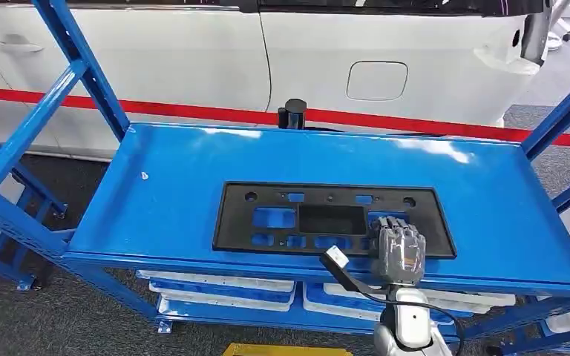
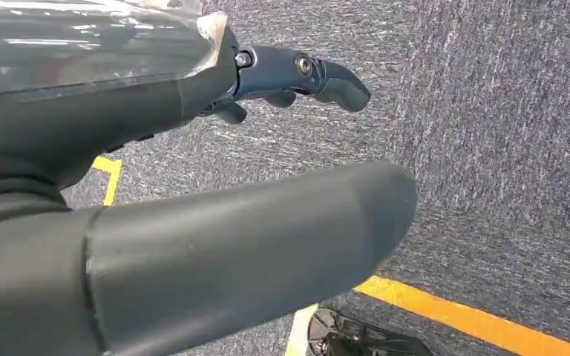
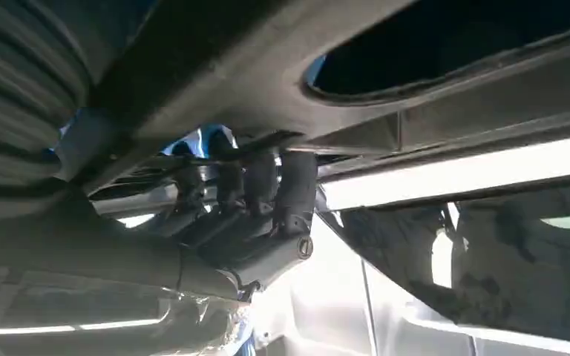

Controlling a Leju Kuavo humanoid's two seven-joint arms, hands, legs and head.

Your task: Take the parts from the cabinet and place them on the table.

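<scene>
Lying flat on the blue metal shelf [image 1: 156, 215], the black plastic perforated panel [image 1: 334, 219] has the right hand [image 1: 398, 251] on its near edge, fingers [image 3: 297, 182] hooked over it, likely for lifting. The left hand [image 2: 297, 74] hangs loosely open, holding nothing.

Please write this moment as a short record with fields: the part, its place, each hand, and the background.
part: black plastic panel with rectangular cut-outs, lying flat
place: top shelf of the blue rack, near the front edge
right hand: right hand rests on the panel's right front part, fingers over its edge; a firm grip cannot be confirmed
left hand: left hand hangs over grey carpet with yellow lines, holding nothing, fingers apart
lower shelf: white trays
background: white car body with a red stripe
</scene>
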